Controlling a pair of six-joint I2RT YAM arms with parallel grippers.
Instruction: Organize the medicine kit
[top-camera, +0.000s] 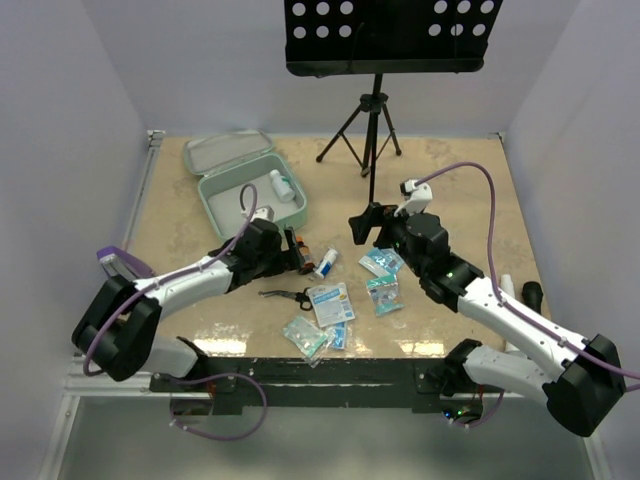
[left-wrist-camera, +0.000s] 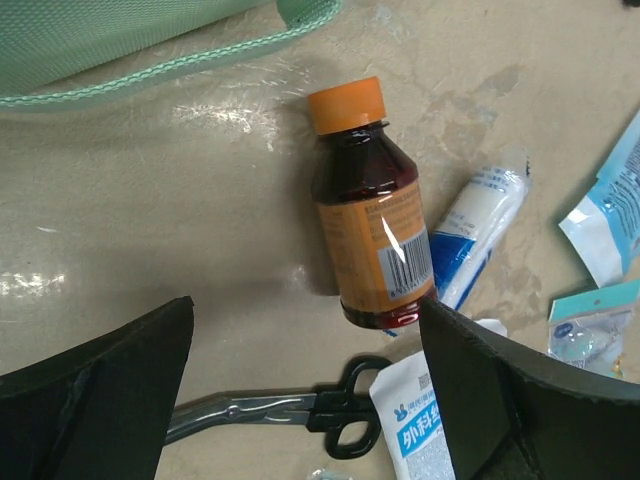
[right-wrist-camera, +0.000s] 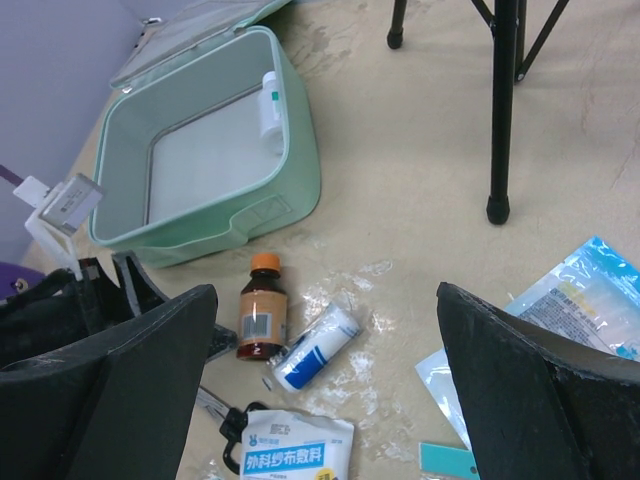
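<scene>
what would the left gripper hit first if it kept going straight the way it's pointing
Most likely the amber bottle, lying on its side just ahead of the open left gripper. The scissors show lower in the wrist view, probably under that line, though depth is unclear.

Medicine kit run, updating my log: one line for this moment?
left fingers open, facing orange-capped bottle | right fingers open, empty | medicine kit open, white bottle inside

one case (right-wrist-camera: 215, 228), two bottles (left-wrist-camera: 375, 215) (right-wrist-camera: 270, 105), one tube (left-wrist-camera: 480, 235), one scissors (left-wrist-camera: 300, 408).
</scene>
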